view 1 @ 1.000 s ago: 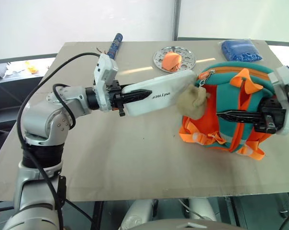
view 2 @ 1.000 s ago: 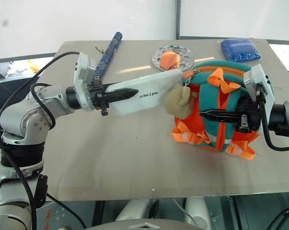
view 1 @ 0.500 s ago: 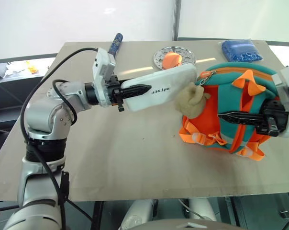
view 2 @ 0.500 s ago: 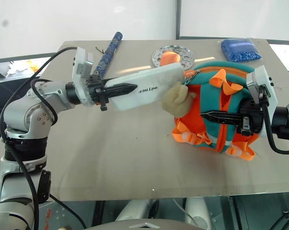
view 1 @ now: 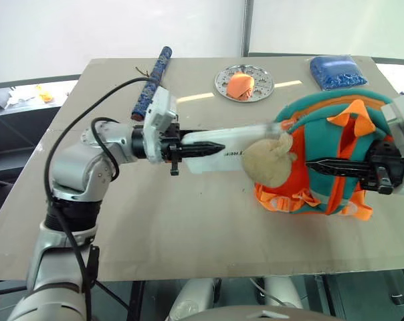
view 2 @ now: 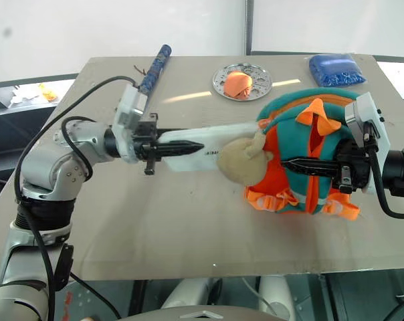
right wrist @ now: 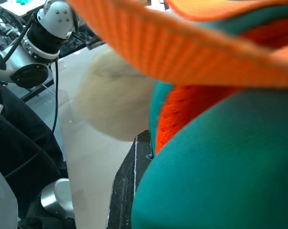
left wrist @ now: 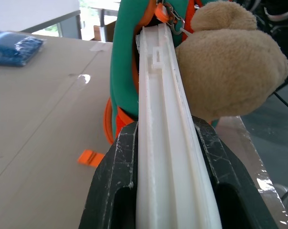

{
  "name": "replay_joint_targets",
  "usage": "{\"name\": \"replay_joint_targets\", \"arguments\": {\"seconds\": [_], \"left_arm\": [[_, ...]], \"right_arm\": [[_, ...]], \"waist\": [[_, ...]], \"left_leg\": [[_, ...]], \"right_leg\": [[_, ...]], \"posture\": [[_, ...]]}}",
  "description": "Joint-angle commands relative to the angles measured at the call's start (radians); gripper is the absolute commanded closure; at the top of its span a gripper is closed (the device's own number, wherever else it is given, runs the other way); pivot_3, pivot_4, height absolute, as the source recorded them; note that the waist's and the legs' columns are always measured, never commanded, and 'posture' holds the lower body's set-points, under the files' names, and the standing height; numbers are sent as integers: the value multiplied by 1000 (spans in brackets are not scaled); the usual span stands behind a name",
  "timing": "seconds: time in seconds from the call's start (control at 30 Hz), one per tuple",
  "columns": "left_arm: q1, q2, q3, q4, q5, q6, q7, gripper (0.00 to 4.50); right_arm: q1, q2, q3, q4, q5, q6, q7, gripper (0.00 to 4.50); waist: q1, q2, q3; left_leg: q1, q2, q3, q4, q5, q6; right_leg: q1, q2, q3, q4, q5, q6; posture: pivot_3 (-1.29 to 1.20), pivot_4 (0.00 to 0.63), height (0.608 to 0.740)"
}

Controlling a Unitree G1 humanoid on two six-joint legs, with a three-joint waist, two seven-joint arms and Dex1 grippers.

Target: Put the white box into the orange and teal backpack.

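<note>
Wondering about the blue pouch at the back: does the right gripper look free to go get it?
Probably not: the right gripper is shut on the backpack, so it would have to let go first.

The flat, long white plastic box point(view 1: 237, 140) with small dark lettering lies roughly level and edge-on, its far end at the open top of the small teal fabric backpack point(view 1: 322, 134) with orange panel, straps and zipper trim, which stands upright on the table, beige plush charm point(view 1: 269, 160) dangling beside the box.
</note>
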Motion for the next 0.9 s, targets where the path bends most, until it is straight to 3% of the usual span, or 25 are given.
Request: {"name": "replay_joint_targets", "arguments": {"seconds": [0.03,0.33,0.47,0.63,0.73,0.8,0.83,0.9], "left_arm": [[-33,-35,-66,-36,39,-66,-51,3766],[-139,-289,-243,39,191,-41,109,3766],[-215,-477,-307,120,257,41,270,3766],[-289,-576,-326,225,272,77,269,3766],[-309,-605,-388,353,361,-27,250,3766],[-297,-615,-385,387,361,-63,214,2751],[-288,-611,-357,377,337,-47,199,2610],[-276,-575,-302,338,305,-16,184,1668]], "right_arm": [[-6,-15,-54,-35,34,-29,-9,4457],[-54,4,22,-91,65,-45,-56,4457],[-80,37,60,-124,102,-54,-121,4457],[-100,65,95,-134,128,-66,-173,4457],[-100,86,103,-135,131,-77,-203,4457],[-81,95,84,-139,120,-86,-241,4500],[-70,98,71,-140,112,-87,-263,4500],[-48,94,50,-141,103,-89,-283,4500]], "waist": [[2,0,0],[3,0,0],[11,-1,0],[14,-1,0],[20,0,0],[27,-1,-1],[28,-1,-1],[26,-1,0]], "left_leg": [[0,0,0,0,0,0],[0,0,0,1,0,0],[0,-1,0,2,0,0],[-1,-1,0,3,0,0],[-1,-1,0,4,0,0],[0,-1,1,4,0,0],[0,-1,0,4,0,0],[-1,-1,0,5,0,0]], "right_leg": [[0,0,0,0,0,0],[1,-1,0,0,0,0],[2,-1,0,0,0,0],[1,0,0,0,1,1],[1,0,0,1,1,1],[2,0,0,1,1,1],[2,0,0,1,1,1],[2,-1,0,1,1,1]], "posture": [[0,150,731],[0,150,731],[0,150,731],[0,150,731],[0,150,731],[0,150,731],[0,150,731],[0,150,731]]}}
